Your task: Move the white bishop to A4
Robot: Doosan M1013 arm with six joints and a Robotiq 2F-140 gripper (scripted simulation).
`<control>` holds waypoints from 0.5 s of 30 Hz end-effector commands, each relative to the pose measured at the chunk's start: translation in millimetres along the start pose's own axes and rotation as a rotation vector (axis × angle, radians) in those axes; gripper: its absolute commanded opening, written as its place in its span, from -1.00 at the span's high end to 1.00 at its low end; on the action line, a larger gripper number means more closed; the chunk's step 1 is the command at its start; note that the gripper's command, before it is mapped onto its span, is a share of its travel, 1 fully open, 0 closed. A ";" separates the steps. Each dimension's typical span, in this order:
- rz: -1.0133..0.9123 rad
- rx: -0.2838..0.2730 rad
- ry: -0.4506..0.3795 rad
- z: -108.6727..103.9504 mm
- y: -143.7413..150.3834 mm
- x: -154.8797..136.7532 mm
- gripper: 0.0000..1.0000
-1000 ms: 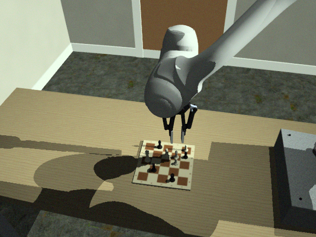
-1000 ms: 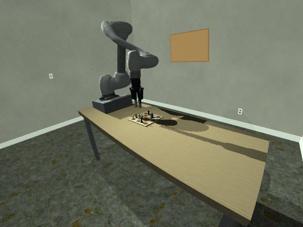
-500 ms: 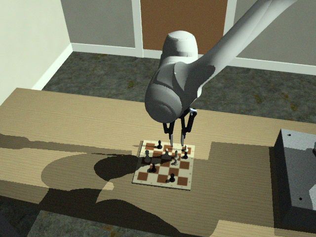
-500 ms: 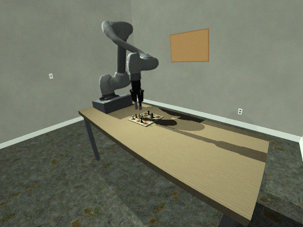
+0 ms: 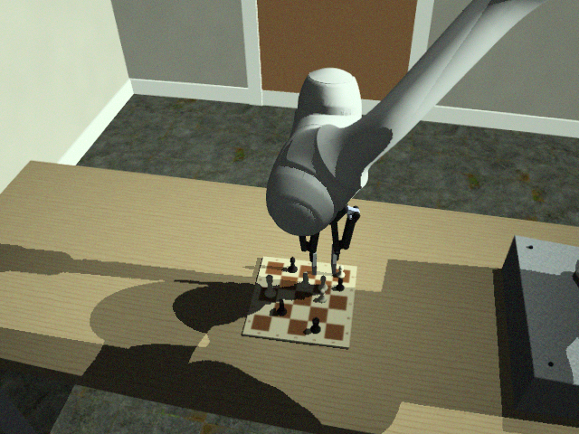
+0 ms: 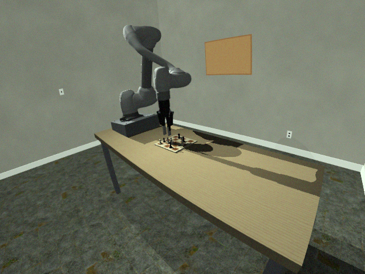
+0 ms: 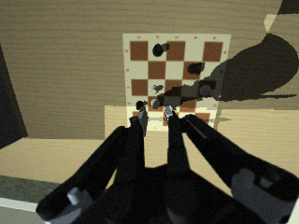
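Note:
The small chessboard (image 5: 301, 302) lies on the wooden table and holds several black and white pieces. The white bishop, a tall pale piece, stands in the board's middle rows towards the back. My gripper (image 5: 325, 271) hangs straight down over the back part of the board, its fingertips just above and on either side of the bishop's top. The fingers stand a narrow gap apart with nothing between them. In the wrist view a pale piece (image 7: 155, 104) shows just beyond the gap between the fingertips. The board's edge letters are too small to read.
Close to the bishop stand a white piece (image 5: 305, 281), a black pawn (image 5: 339, 284) and a small white piece (image 5: 340, 271). Other pieces are a white one (image 5: 270, 286) at the left and black ones (image 5: 292, 264) (image 5: 280, 306) (image 5: 315, 325). The robot's grey base (image 5: 545, 322) is at the right.

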State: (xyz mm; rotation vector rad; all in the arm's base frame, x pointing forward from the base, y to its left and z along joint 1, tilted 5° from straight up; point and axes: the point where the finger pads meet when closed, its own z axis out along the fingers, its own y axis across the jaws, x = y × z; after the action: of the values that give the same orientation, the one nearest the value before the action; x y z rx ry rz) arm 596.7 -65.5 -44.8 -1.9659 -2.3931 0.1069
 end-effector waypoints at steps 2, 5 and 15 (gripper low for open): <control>0.000 0.000 0.000 3.4 0.0 0.1 0.56; 0.000 0.000 0.000 5.7 0.1 0.1 0.56; 0.000 0.000 0.000 8.5 0.1 0.1 0.56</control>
State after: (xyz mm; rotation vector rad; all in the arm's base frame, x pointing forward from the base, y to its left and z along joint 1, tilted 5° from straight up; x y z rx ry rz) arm 596.1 -65.7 -53.1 -1.9659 -2.3931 0.1069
